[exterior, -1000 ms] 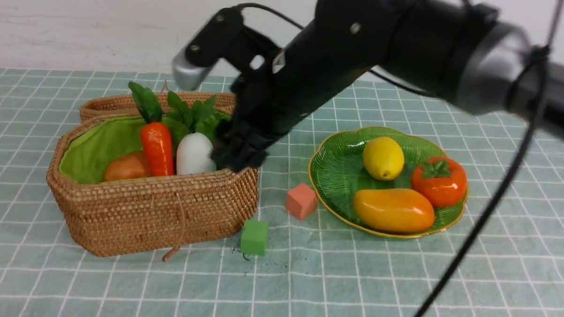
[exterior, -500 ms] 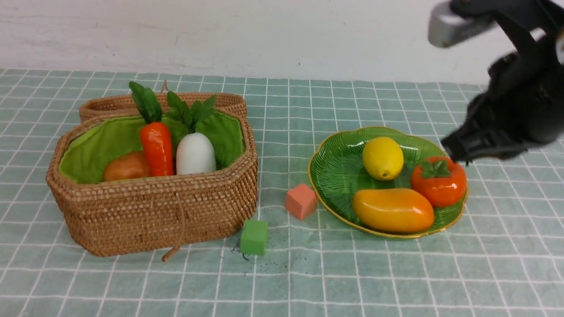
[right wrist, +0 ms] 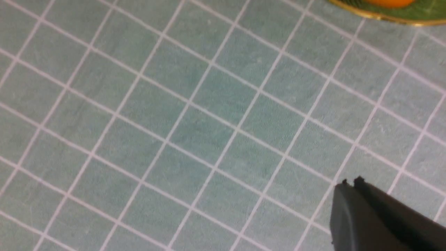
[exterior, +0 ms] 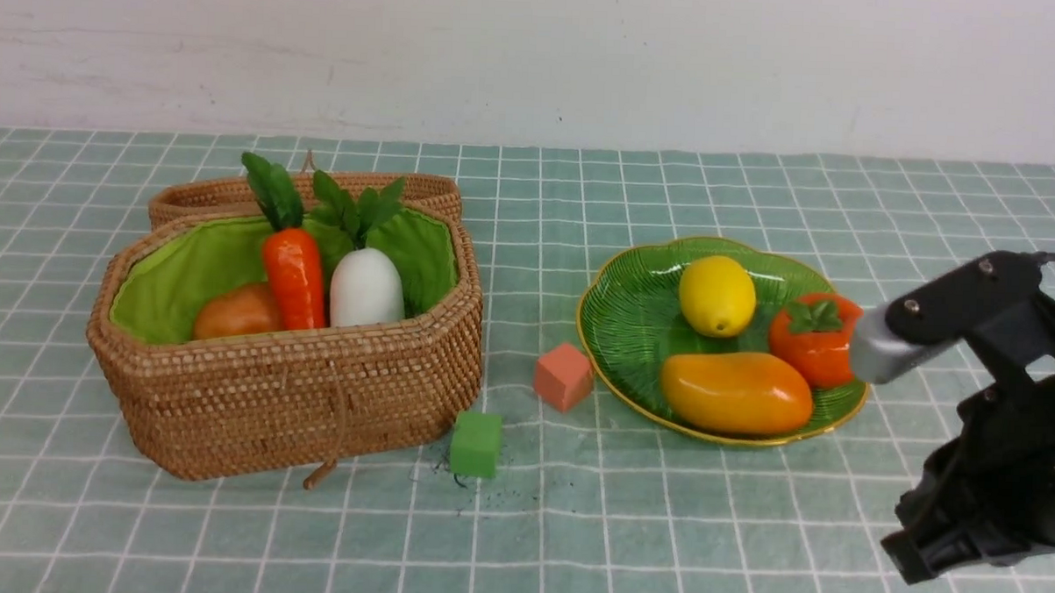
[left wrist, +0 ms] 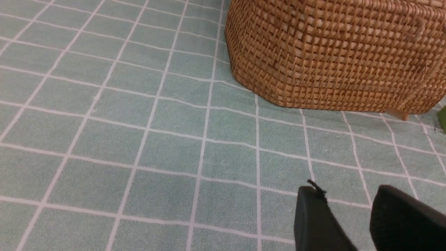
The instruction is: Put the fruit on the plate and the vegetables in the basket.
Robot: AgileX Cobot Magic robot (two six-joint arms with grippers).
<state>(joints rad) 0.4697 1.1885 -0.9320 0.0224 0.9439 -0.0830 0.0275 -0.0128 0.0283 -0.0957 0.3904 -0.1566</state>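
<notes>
The wicker basket [exterior: 296, 394] stands at the left with an orange carrot [exterior: 294, 275], a white radish [exterior: 366, 288] and a brown potato [exterior: 239, 311] inside. On the green plate [exterior: 632, 318] at the right lie a lemon [exterior: 716, 296], a persimmon [exterior: 811, 341] and a mango [exterior: 736, 393]. My right gripper [exterior: 909, 556] hangs low at the near right, beside the plate; its jaws [right wrist: 350, 183] are shut and empty over bare cloth. My left gripper [left wrist: 346, 190] is open and empty, just in front of the basket's wall [left wrist: 334, 52]. The left arm is outside the front view.
A salmon cube [exterior: 564, 377] and a green cube [exterior: 476, 444] lie on the checked cloth between basket and plate. The woven lid [exterior: 233, 190] leans behind the basket. The plate's gold rim [right wrist: 383, 17] shows at the edge of the right wrist view.
My right arm has swung from the basket's right end across the plate and down to the near right. Its jaws have shut. The left gripper has not changed.
</notes>
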